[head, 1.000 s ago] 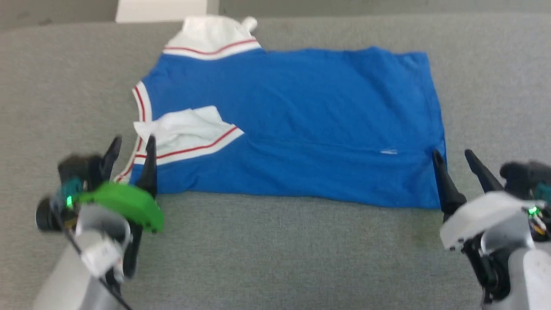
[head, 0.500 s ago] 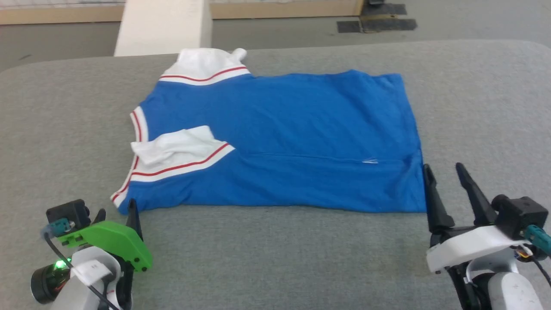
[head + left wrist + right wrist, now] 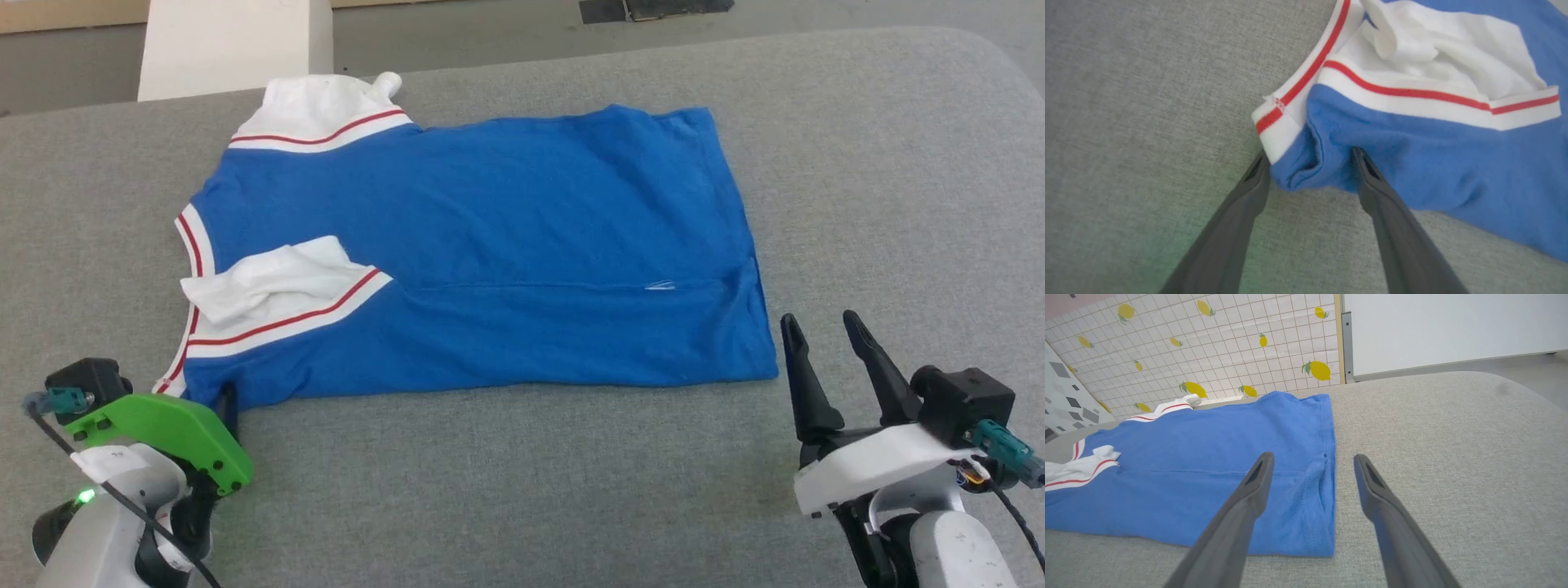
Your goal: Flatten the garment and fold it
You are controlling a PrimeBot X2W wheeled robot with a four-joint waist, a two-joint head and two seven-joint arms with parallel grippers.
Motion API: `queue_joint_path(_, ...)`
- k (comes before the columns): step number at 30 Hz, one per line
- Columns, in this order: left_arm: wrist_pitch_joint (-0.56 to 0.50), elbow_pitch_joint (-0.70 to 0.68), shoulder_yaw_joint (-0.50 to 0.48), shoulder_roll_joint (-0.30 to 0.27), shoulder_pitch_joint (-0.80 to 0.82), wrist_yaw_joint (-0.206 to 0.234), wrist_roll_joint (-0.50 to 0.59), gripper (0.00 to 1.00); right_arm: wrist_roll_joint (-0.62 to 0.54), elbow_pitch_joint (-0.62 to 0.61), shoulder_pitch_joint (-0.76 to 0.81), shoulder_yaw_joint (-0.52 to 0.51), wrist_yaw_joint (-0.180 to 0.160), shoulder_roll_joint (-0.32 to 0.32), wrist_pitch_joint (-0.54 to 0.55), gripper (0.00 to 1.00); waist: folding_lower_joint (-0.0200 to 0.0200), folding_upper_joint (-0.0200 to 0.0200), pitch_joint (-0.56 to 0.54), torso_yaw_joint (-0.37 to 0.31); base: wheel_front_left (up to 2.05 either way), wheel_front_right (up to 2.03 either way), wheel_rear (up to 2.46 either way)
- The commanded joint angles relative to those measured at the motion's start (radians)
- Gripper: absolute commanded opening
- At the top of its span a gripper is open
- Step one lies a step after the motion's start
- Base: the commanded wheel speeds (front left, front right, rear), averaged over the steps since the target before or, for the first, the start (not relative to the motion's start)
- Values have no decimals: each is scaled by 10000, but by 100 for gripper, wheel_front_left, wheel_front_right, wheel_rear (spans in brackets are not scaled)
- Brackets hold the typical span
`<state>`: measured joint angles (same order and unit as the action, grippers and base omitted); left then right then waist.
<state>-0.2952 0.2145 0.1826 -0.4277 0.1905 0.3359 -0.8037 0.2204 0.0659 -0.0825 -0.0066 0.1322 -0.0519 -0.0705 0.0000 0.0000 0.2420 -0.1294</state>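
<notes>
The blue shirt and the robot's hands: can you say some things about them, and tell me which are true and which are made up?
1. The shirt lies on a grey table. True.
2. The left gripper is shut tight on the shirt. False: it is open, astride the shirt's near corner.
3. One white sleeve is folded onto the blue part. True.
4. The right gripper lifts the shirt into the air. False: it is open beside the shirt's other near corner, holding nothing.

Test room, grey padded table (image 3: 522,490), lemon-print tiled backdrop (image 3: 1208,343)
</notes>
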Motion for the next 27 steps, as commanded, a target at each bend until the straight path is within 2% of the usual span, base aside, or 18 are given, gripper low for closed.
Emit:
queue_joint_path(1,-36,111,119,30,54,-160,-113,0,33,55,-165,2,-15,16,6,100,0,0,18,8,0,0,0)
queue_joint_path(8,408,231,317,95,161,-626,1,0,-200,246,-470,-46,-15,16,312,100,0,0,-35,323,0,0,0)
queue_joint_path(10,489,287,417,160,191,-731,32,0,-177,477,-585,-277,-15,16,756,100,0,0,-32,445,0,0,0)
queue_joint_path(17,700,457,790,368,414,-1146,136,0,-97,1452,-1143,-1054,-15,16,4144,100,0,0,83,926,0,0,0)
queue_joint_path(23,932,664,980,498,619,-1412,208,0,-619,1489,-1369,-1115,-15,16,6837,100,0,0,241,1221,0,0,0)
queue_joint_path(24,978,712,1000,501,639,-1444,227,0,-651,1455,-1335,-1080,-15,16,7369,43,0,0,246,1248,0,0,0)
queue_joint_path(25,1024,749,1012,504,653,-1466,244,0,-655,1373,-1311,-1062,-15,16,7698,24,0,0,241,1270,0,0,0)
queue_joint_path(26,1107,791,1019,504,667,-1487,274,0,-648,1211,-1283,-1046,-15,16,7959,0,0,0,225,1296,0,0,0)
queue_joint_path(27,1199,821,1026,492,677,-1512,316,0,-654,1057,-1256,-1049,-15,16,8061,0,0,0,191,1314,0,0,0)
